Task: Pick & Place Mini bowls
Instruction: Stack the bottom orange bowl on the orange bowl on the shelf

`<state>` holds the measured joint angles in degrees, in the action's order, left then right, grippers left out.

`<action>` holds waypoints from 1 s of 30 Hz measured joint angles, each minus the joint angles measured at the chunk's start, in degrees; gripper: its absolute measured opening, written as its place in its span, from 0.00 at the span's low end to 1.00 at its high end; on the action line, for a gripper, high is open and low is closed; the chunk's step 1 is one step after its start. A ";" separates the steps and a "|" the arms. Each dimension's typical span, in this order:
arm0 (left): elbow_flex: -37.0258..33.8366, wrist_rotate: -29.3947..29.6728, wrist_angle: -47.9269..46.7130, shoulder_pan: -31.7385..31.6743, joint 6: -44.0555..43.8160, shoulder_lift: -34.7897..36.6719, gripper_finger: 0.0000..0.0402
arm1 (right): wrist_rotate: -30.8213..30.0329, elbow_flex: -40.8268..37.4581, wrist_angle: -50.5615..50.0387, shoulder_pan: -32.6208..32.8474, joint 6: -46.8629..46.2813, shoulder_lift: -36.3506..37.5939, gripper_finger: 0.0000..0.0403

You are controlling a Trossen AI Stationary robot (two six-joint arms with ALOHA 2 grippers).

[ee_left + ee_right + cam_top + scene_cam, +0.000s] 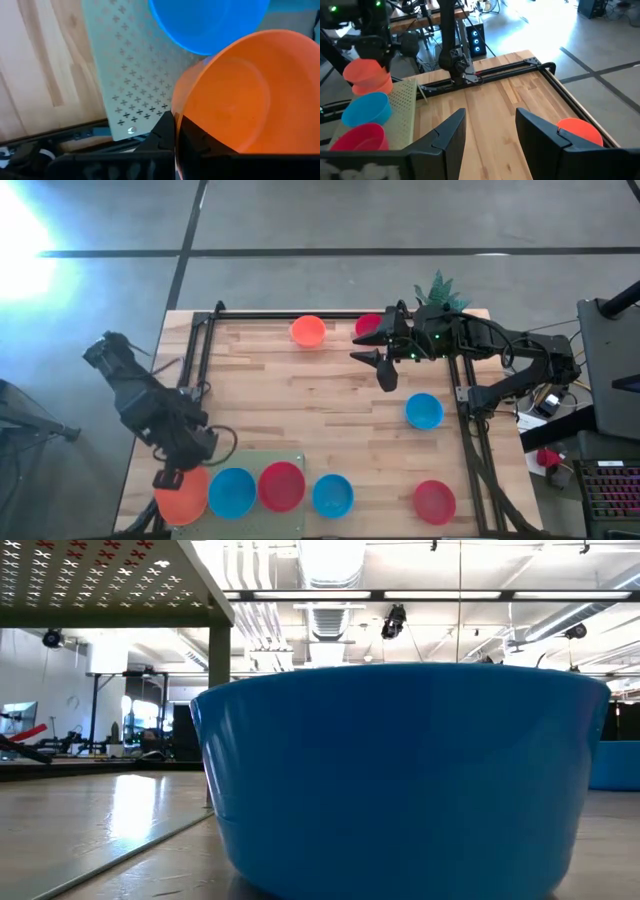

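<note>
place: lab/workshop | cues: concrete floor [330, 220]; exposed ceiling ducts [330, 625]; equipment racks [110, 705]

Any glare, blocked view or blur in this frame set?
High view: strong glare washes out the floor at the upper left corner. Low view: a blue bowl fills the middle of the frame and hides part of the table; ceiling lights are blown out. Left wrist view: the orange bowl is soft, being so close.

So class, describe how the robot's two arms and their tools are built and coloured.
Both arms are dark, jointed and boxy. The right tool has two flat, angular black fingers; green lights glow on its wrist and thin cables trail behind the arm. The left tool is equally black and blocky, with loose dark cable looping beside it.
</note>
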<state>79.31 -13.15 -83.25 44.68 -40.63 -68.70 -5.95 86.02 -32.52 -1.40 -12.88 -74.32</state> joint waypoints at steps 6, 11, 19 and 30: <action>0.00 0.00 -0.03 3.42 -1.54 -2.73 0.00 | 0.04 -0.01 0.16 0.01 -0.20 0.00 0.41; 0.00 0.65 0.15 3.81 -1.98 -4.24 0.00 | 0.10 0.01 0.20 0.01 -0.20 0.01 0.41; 0.00 0.70 0.32 3.88 -1.61 -5.23 0.00 | 0.17 0.01 0.25 0.01 -0.20 0.02 0.41; 0.00 0.09 0.78 3.86 -1.48 -5.23 0.00 | 0.17 -0.01 0.28 0.01 -0.19 0.02 0.41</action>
<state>79.31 -13.06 -82.47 48.53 -42.11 -73.93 -5.78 86.02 -32.24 -1.39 -13.06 -74.30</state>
